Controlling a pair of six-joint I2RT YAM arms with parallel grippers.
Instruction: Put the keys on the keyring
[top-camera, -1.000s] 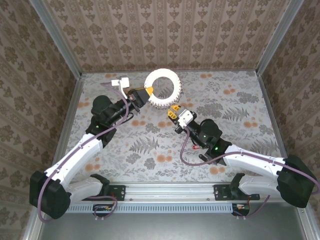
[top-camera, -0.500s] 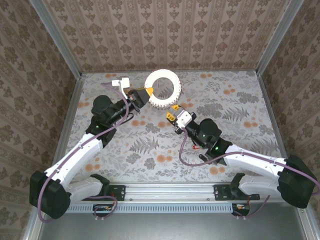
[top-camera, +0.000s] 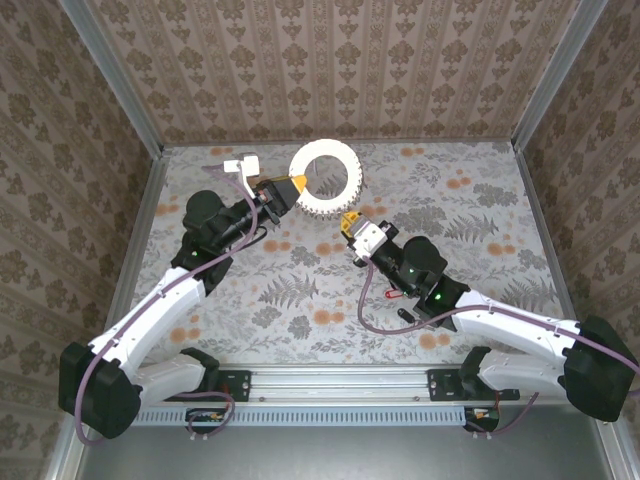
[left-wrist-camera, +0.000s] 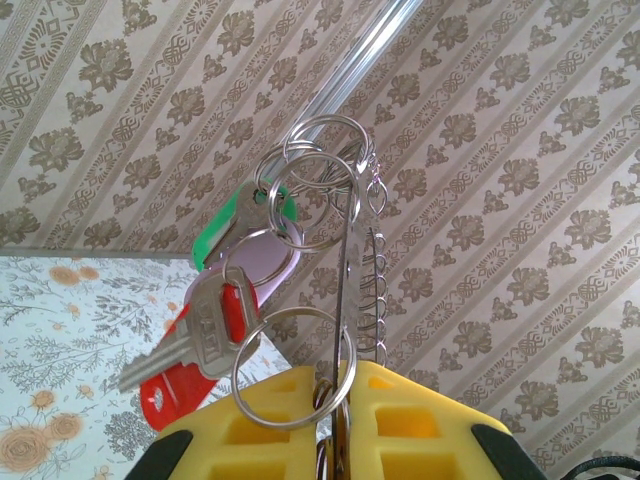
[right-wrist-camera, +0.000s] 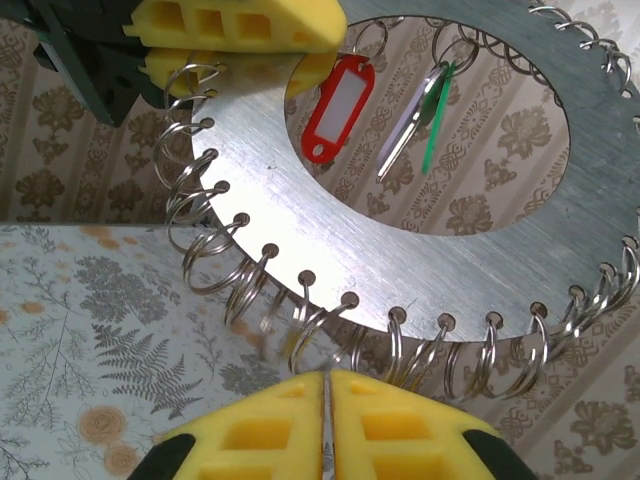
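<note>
Right pincer (top-camera: 350, 217) is still under the keyring (top-camera: 322, 150), and its yellow fingers (right-wrist-camera: 390, 425) are now pressed together just below the split rings. Left pincer (top-camera: 296, 183) stays clamped on the keyring's left edge, holding it upright above the table (top-camera: 480, 210) at the far side. Keys (right-wrist-camera: 335, 105) hang from its upper rim.

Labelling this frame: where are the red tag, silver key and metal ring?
red tag (right-wrist-camera: 340, 100), right wrist view, white label window.
silver key (left-wrist-camera: 160, 362), left wrist view, its blade.
metal ring (right-wrist-camera: 250, 190), right wrist view, flat face.
</note>
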